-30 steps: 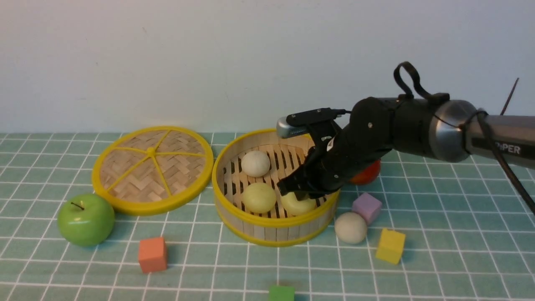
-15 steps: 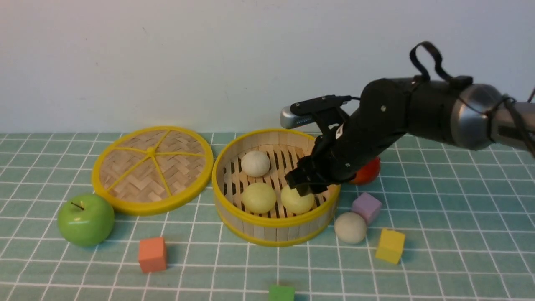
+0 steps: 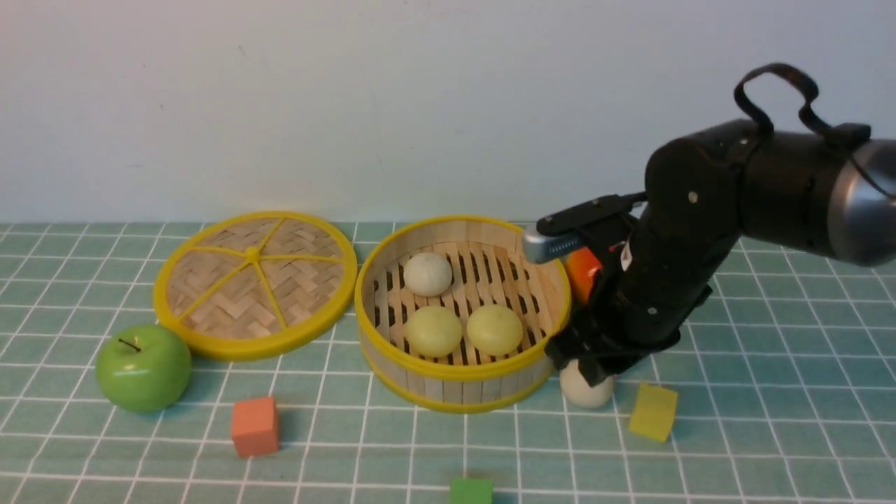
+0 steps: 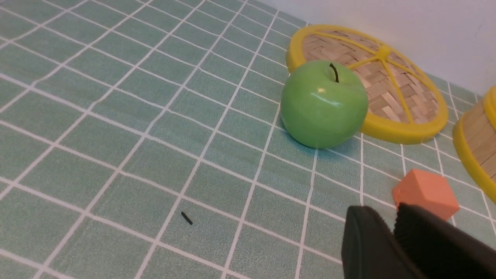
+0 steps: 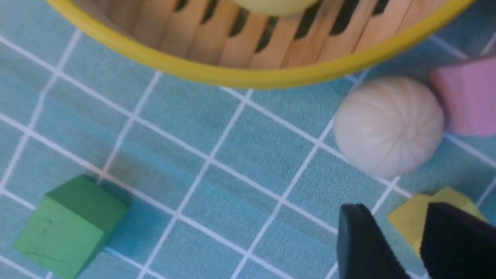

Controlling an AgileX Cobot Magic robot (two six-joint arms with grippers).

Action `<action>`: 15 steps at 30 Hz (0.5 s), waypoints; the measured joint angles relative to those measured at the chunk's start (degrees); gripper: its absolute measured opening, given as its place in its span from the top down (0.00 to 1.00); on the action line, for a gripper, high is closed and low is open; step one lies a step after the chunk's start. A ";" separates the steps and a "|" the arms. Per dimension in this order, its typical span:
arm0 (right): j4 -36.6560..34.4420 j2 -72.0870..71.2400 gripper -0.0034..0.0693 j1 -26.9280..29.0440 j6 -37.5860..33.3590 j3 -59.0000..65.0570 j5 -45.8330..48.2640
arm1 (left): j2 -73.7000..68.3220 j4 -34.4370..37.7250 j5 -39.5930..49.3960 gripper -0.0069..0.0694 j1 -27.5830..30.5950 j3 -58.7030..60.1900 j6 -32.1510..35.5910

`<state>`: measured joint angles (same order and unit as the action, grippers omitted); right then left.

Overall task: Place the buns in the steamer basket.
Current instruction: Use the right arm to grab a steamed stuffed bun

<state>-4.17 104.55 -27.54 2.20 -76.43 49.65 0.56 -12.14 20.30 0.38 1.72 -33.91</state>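
The steamer basket [image 3: 392, 350] holds three buns: an off-white one [image 3: 428, 274] at the back and two pale yellow-green ones [image 3: 434, 330] [image 3: 494, 329] in front. The fourth bun [image 3: 582, 393], off-white, lies on the table just right of the basket, partly covered by my right gripper [image 3: 588, 364]. In the right wrist view this bun [image 5: 388, 126] lies beyond my right gripper [image 5: 399, 209], which is open and empty. The basket rim [image 5: 252, 77] is close by. My left gripper [image 4: 387, 213] is partly open and empty; it does not show in the front view.
The flat lid [image 3: 255, 283] lies left of the basket, with a green apple [image 3: 143, 367] in front of it. An orange cube [image 3: 255, 425], a green cube [image 3: 471, 491] and a yellow cube [image 3: 653, 411] stand near the front. A pink cube [image 5: 469, 100] touches the loose bun. A red apple [image 3: 581, 273] sits behind my right arm.
My right gripper lifted out of the basket, opened, and moved right and forward to hang over the off-white bun on the table.
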 joint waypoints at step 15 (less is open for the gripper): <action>1.44 3.96 0.62 0.00 3.30 2.13 -12.72 | 0.00 0.00 0.00 0.73 0.00 0.00 0.00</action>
<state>-2.73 108.52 -27.54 5.50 -74.30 36.93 0.56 -12.14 20.30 0.38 1.72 -33.91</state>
